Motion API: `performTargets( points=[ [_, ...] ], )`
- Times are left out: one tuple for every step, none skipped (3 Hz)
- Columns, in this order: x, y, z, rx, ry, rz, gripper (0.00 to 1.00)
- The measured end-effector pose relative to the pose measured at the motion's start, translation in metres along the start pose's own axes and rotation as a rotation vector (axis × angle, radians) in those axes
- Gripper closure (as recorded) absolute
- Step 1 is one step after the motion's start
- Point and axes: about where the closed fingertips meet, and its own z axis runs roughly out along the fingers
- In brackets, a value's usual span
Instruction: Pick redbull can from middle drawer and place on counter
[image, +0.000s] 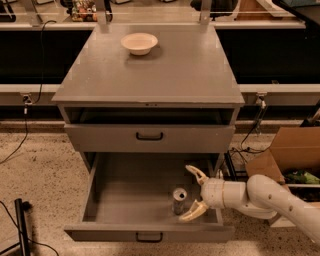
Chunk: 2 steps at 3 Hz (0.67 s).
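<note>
My tool (193, 195), fingers spread wide, hangs inside the open drawer (132, 200), just right of the upright can (179, 201) and not yet around it. The approach is in hand. Next, I judge, comes a short slide left, a firm close, then a lift to the table (165, 75).

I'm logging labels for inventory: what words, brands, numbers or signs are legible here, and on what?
None can be read.
Slim silvery metal can in the open grey drawer: dark markings, too blurred to read.
Cream bowl on the grey cabinet top: no text.
Cream two-finger gripper, open just right of the can: no text.
</note>
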Motion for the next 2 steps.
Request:
performTargets(
  points=[
    [0.02,0.013,0.015,-0.028,-0.006,0.021,0.0],
    [0.031,0.019,0.026,-0.044,0.002,0.072,0.0]
  ],
)
